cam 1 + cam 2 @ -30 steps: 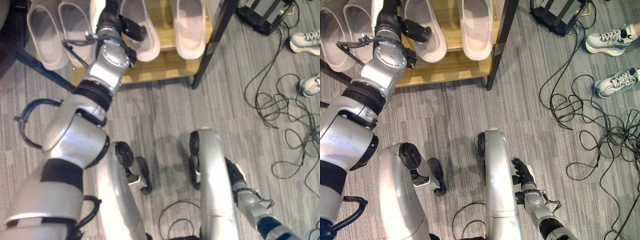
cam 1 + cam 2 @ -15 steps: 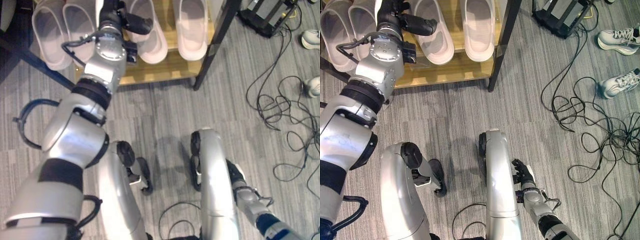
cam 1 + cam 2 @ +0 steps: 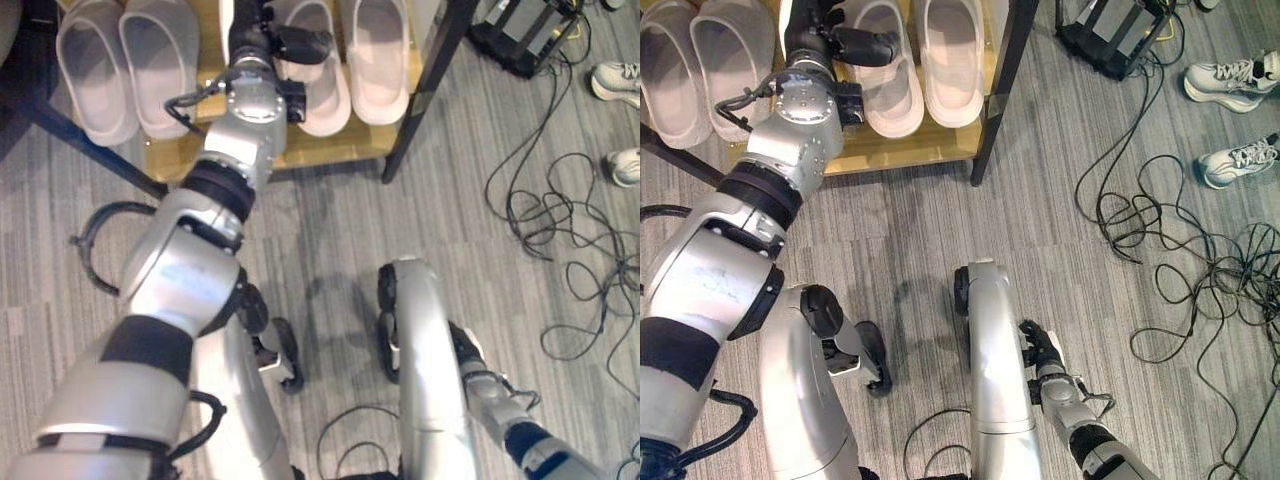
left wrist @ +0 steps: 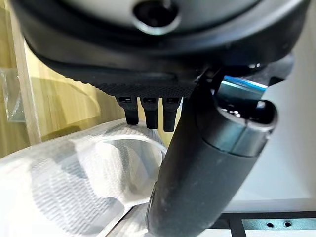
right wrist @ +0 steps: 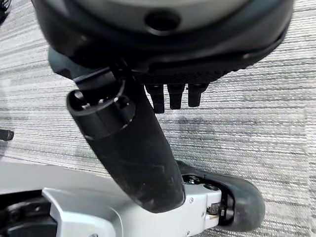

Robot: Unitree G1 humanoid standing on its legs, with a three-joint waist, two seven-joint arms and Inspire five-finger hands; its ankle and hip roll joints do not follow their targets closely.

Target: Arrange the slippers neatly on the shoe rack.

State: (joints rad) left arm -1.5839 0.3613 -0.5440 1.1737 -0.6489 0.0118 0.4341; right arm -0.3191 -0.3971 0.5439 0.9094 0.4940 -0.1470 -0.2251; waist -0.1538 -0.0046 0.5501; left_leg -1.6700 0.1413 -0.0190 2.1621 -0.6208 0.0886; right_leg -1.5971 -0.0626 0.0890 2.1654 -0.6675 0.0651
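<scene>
Four white slippers stand toes-forward on the wooden shelf (image 3: pixel 330 145) of the shoe rack. A left pair (image 3: pixel 88 65) (image 3: pixel 160 55) sits close together. To the right, the third slipper (image 3: pixel 325 85) lies close beside the fourth (image 3: pixel 378 55). My left hand (image 3: pixel 262 45) is over the third slipper's left side, its straight thumb (image 3: pixel 305 40) lying across the slipper's opening. In the left wrist view the slipper's white upper (image 4: pixel 74 192) shows under the thumb (image 4: pixel 207 163). My right hand (image 3: pixel 1043 362) hangs low over the carpet, fingers relaxed and holding nothing.
The rack's black post (image 3: pixel 420 90) slants down right of the shelf. Black cables (image 3: pixel 560 230) sprawl over the grey carpet on the right, near a black box (image 3: pixel 520 30) and a person's white sneakers (image 3: pixel 615 80). A dark bar (image 3: pixel 60 130) crosses at the left.
My left hand has moved to the right along the shelf. The third slipper has slid right with it, closing the gap to the fourth. The right hand has stayed put.
</scene>
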